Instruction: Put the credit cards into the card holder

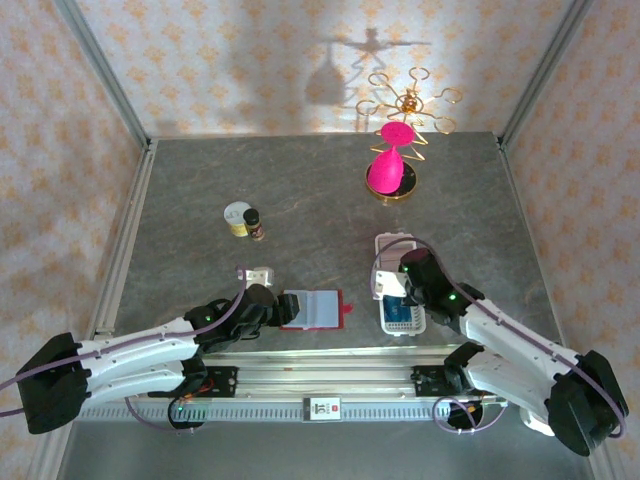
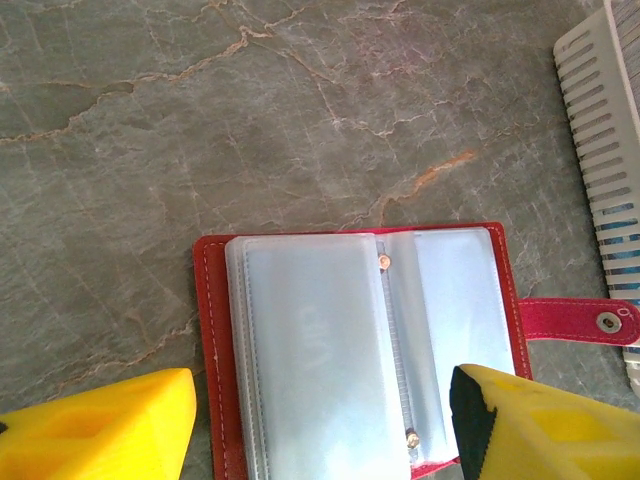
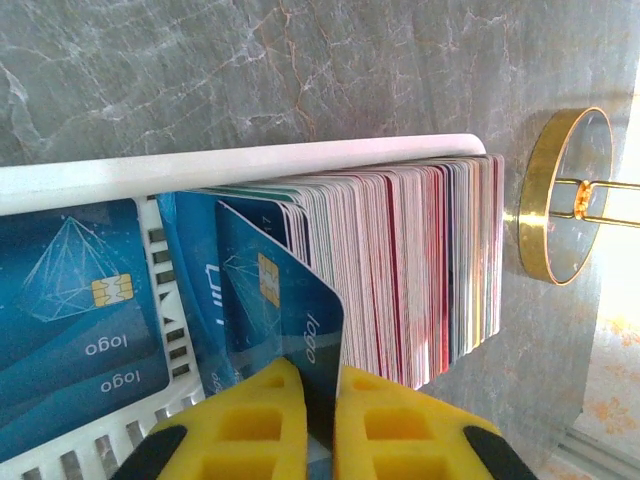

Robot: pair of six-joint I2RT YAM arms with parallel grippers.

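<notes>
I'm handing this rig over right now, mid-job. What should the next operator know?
Left gripper: jaws open, spread over the red wallet, which lies open on the table, clear sleeves up.
Right gripper: jaws shut on a blue card standing in the white tray, beside the upright stack of cards; more blue cards lie flat in the tray.
Done: wallet opened, one card pinched; no card clearly visible in the sleeves.
Left to do: lift the card out, slide it into a sleeve, repeat for the rest.
</notes>
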